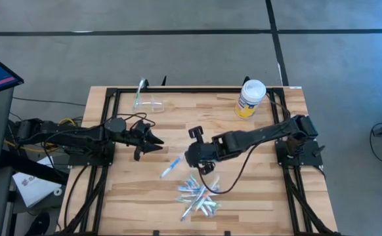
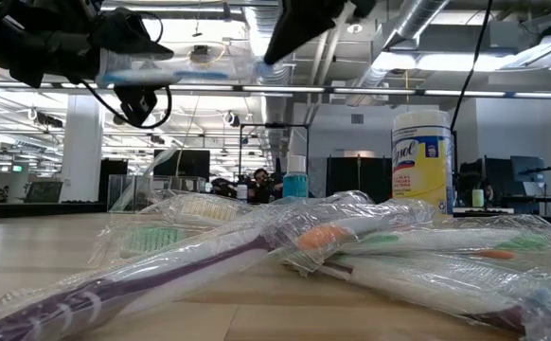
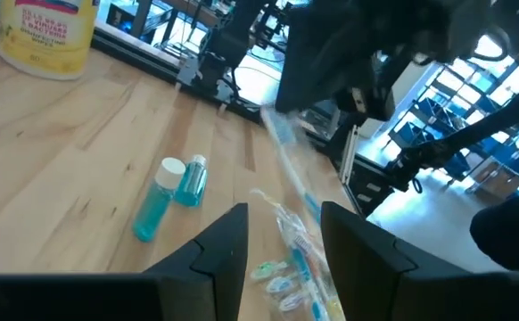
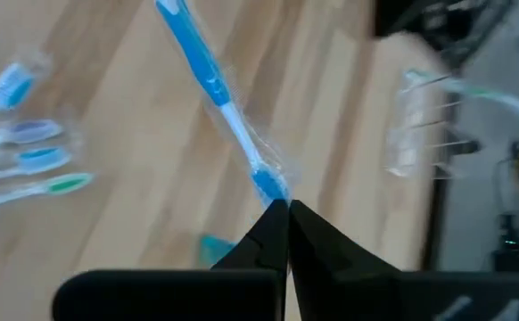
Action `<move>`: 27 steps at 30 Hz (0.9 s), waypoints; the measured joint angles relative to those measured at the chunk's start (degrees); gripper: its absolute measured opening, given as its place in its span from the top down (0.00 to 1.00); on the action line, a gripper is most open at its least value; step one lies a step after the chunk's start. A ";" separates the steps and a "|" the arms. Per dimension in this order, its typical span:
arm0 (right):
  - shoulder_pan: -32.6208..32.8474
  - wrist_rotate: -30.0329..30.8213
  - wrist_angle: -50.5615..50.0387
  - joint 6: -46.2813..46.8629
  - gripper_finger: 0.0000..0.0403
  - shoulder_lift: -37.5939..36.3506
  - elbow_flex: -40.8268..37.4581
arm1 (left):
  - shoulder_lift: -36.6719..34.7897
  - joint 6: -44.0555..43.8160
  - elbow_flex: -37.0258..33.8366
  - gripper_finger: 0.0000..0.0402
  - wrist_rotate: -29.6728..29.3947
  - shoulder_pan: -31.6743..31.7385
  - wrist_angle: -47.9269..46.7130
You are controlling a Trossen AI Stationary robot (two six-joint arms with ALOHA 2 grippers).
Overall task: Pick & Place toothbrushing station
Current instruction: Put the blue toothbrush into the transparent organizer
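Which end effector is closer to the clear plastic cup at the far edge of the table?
Left. The left end effector hovers open just in front of the clear plastic cup; the right end effector, holding a blue toothbrush, is farther toward the table's middle.

light: even, bright, from overhead; ceiling strip lights [image 2: 427,92] visible in low view
shadows: soft, faint on table [image 1: 178,118]
glare: on plastic wrappers [image 2: 351,237]
blur: right wrist view motion-smeared; low view foreground soft
windows: left wrist background blown out
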 joint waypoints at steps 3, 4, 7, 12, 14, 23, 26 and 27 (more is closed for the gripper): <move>0.07 2.24 0.14 -2.09 1.00 -0.01 0.71 | 0.00 -1.38 0.00 0.66 -0.11 0.00 0.01; 0.07 2.66 0.25 -2.76 1.00 0.00 0.84 | 0.00 -1.67 0.00 0.66 -0.28 0.00 0.01; 0.12 3.99 1.34 -4.83 1.00 -0.01 1.10 | 0.68 -2.95 0.00 0.66 -0.94 0.00 0.23; 0.12 6.56 3.38 -8.09 1.00 0.01 1.10 | 4.28 -5.66 -0.02 0.66 -1.11 0.00 2.25; 0.12 6.57 4.21 -9.16 1.00 0.01 1.10 | 6.62 -7.05 -0.02 0.66 -1.11 0.00 5.22; 0.08 6.75 4.70 -9.68 1.00 0.01 1.10 | 15.24 -11.63 0.00 0.66 3.42 0.00 17.87; 0.07 6.75 4.65 -9.68 1.00 0.01 1.08 | 16.49 -12.69 0.02 0.66 4.26 0.00 20.55; 0.07 6.75 4.65 -9.68 1.00 0.01 1.09 | 16.78 -12.86 0.02 0.66 4.27 0.00 21.02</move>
